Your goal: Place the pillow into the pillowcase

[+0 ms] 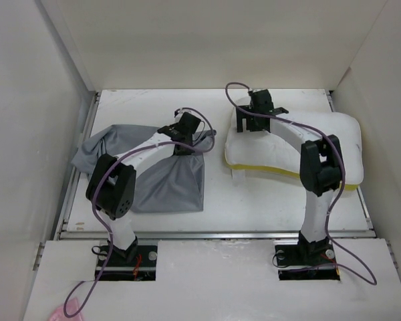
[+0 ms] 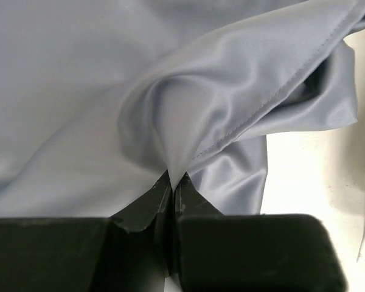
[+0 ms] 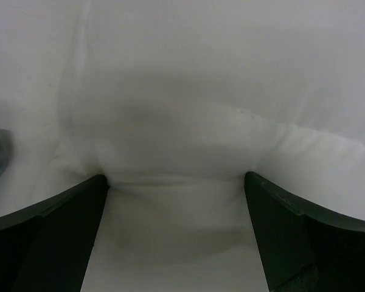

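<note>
Two hands are low over the tabletop (image 1: 254, 200). On the left half, the grey pillowcase (image 1: 157, 180) lies crumpled near the left edge. The left hand (image 2: 172, 180) is pressed together, pinching a fold by the hemmed edge on the pillowcase's right side. On the right half, the white pillow (image 1: 341, 137) lies toward the right edge, with its yellow band along the near side. The right hand (image 3: 176, 182) is spread wide, its fingers (image 3: 61, 231) sunk into the pillow's left end.

i note the pillowcase (image 2: 97, 85) is grey cloth with a satin sheen and stitched hem; the pillow (image 3: 188, 103) is matt white fabric; tabletop (image 1: 267, 200) smooth, matt white.
</note>
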Action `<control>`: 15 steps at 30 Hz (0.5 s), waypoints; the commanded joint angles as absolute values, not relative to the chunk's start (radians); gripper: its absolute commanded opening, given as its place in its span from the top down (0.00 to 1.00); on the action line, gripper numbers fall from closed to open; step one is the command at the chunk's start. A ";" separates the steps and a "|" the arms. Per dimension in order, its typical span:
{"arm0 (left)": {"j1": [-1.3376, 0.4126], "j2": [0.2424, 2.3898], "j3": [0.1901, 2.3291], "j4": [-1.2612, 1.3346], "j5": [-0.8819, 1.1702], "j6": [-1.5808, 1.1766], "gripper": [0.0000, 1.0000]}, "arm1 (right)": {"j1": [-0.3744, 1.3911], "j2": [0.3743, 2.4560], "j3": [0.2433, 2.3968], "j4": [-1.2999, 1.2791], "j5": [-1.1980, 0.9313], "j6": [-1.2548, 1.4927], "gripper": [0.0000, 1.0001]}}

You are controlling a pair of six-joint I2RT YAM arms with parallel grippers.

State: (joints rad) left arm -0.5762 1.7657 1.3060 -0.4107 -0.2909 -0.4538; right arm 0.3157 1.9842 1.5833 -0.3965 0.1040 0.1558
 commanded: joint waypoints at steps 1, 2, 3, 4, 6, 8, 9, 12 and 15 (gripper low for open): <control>-0.575 1.717 1.341 -0.442 -0.302 -0.430 1.00 | 0.322 2.048 1.629 -0.402 0.084 0.164 0.00; -0.575 1.726 1.360 -0.433 -0.302 -0.430 1.00 | 0.322 2.065 1.629 -0.402 0.074 0.164 0.00; -0.575 1.726 1.371 -0.433 -0.302 -0.417 1.00 | 0.322 2.091 1.629 -0.388 0.074 0.175 0.03; -0.575 1.726 1.382 -0.433 -0.302 -0.417 1.00 | 0.322 2.100 1.629 -0.388 0.074 0.175 0.09; -0.575 1.726 1.410 -0.433 -0.302 -0.405 1.00 | 0.322 2.100 1.602 -0.355 0.074 0.175 0.89; -0.575 1.712 1.419 -0.442 -0.284 -0.405 1.00 | 0.331 2.030 1.560 -0.316 0.092 0.160 1.00; -0.575 1.701 1.428 -0.442 -0.284 -0.393 1.00 | 0.331 1.993 1.504 -0.296 0.072 0.146 1.00; -0.575 1.657 1.428 -0.442 -0.233 -0.377 1.00 | 0.331 1.807 1.424 -0.245 0.035 0.100 1.00; -0.575 1.644 1.437 -0.458 -0.221 -0.377 1.00 | 0.331 1.631 1.327 -0.262 -0.001 0.077 1.00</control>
